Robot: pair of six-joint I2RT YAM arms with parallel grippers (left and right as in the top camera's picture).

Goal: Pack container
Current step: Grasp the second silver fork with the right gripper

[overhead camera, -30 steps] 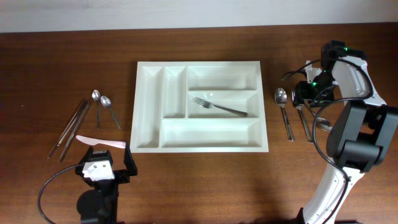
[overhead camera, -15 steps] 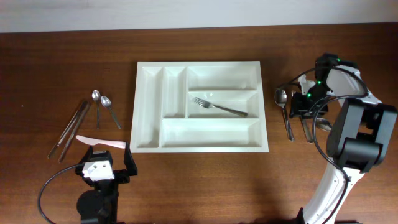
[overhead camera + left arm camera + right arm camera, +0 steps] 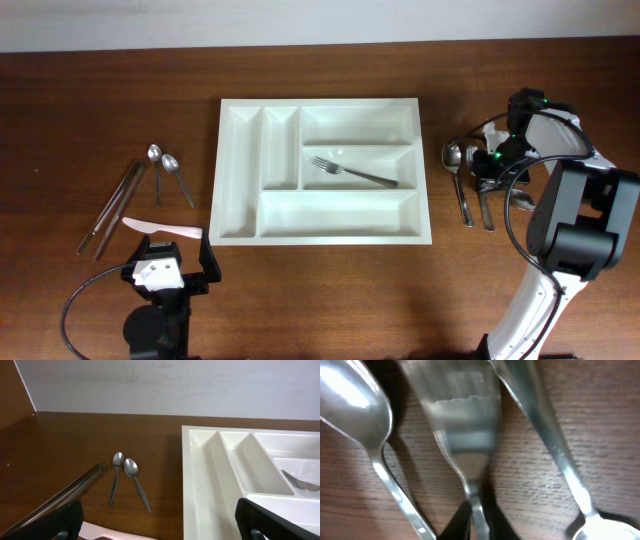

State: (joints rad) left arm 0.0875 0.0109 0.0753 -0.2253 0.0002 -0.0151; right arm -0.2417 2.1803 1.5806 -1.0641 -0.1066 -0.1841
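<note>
The white container (image 3: 240,150) lies in the middle of the table with one fork (image 3: 350,172) in its middle long compartment. To its right my right gripper (image 3: 487,166) is down among loose cutlery. In the right wrist view it (image 3: 478,522) is shut on the thin handle of a fork (image 3: 465,425) that lies on the wood. A spoon (image 3: 355,400) lies to that fork's left and another spoon's handle (image 3: 555,450) to its right. My left gripper (image 3: 160,525) stands open and holds nothing, near the container's left wall (image 3: 200,475).
Left of the container lie two small spoons (image 3: 165,170), a long pair of metal tongs (image 3: 110,205) and a pale pink knife (image 3: 160,230). A spoon (image 3: 452,156) and more cutlery (image 3: 520,200) lie on the right by the right arm.
My right gripper has come down onto the cutlery on the right and shut on the fork's handle. The left arm has not moved.
</note>
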